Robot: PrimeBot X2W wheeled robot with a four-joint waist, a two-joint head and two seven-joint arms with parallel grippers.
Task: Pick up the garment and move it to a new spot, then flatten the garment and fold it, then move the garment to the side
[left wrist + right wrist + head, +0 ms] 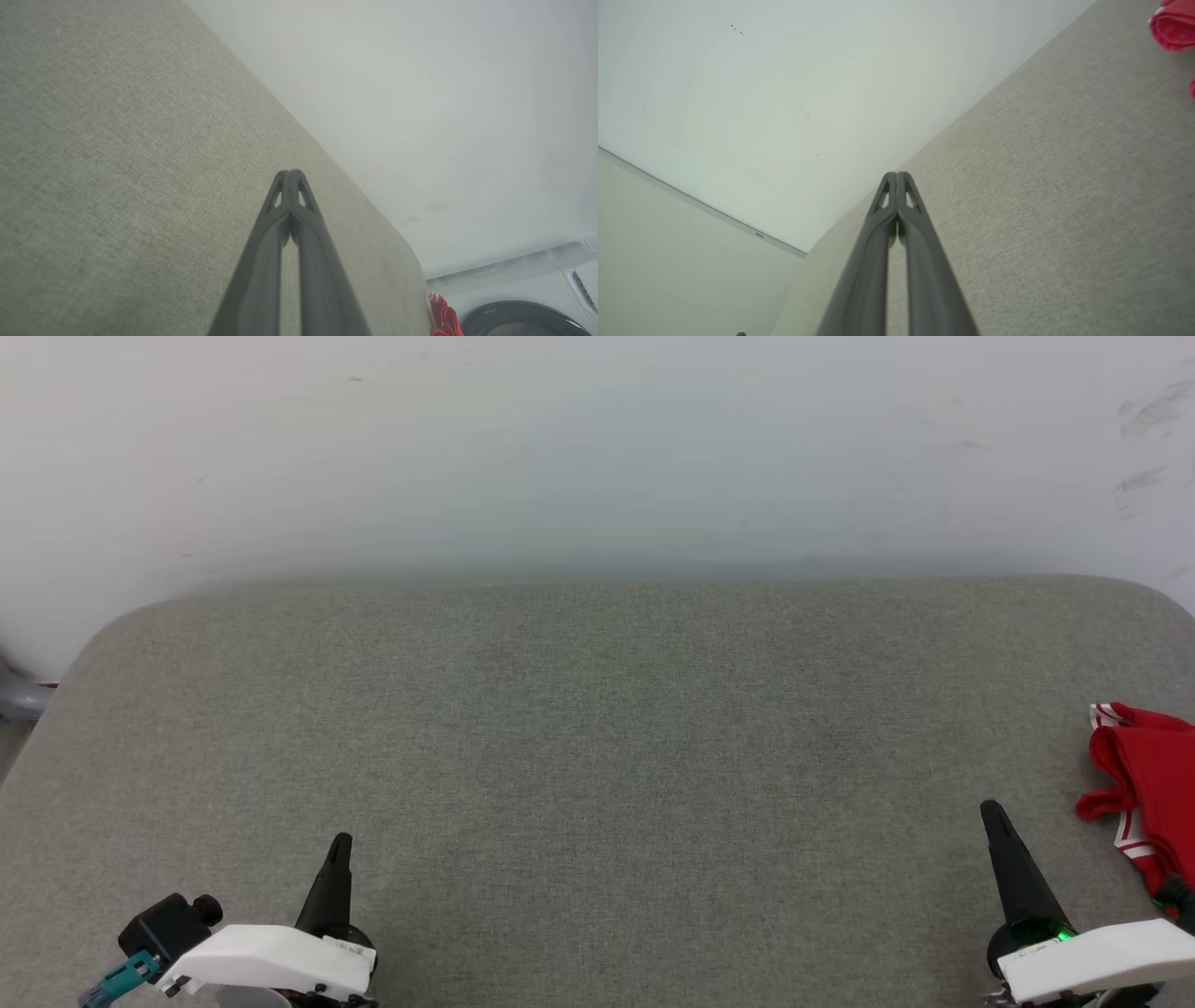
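The garment is a red bundle with white-and-red striped trim, lying crumpled at the right edge of the grey fabric table and cut off by the head view's border. A corner of the garment shows at the table's far end in the left wrist view, and a red fold of the garment sits at the top right of the right wrist view. My right gripper is shut and empty, a short way left of the bundle. My left gripper is shut and empty at the lower left.
A pale wall runs behind the table's rounded far edge. A dark round appliance opening sits beyond the table's end in the left wrist view. A grey object pokes in at the far left.
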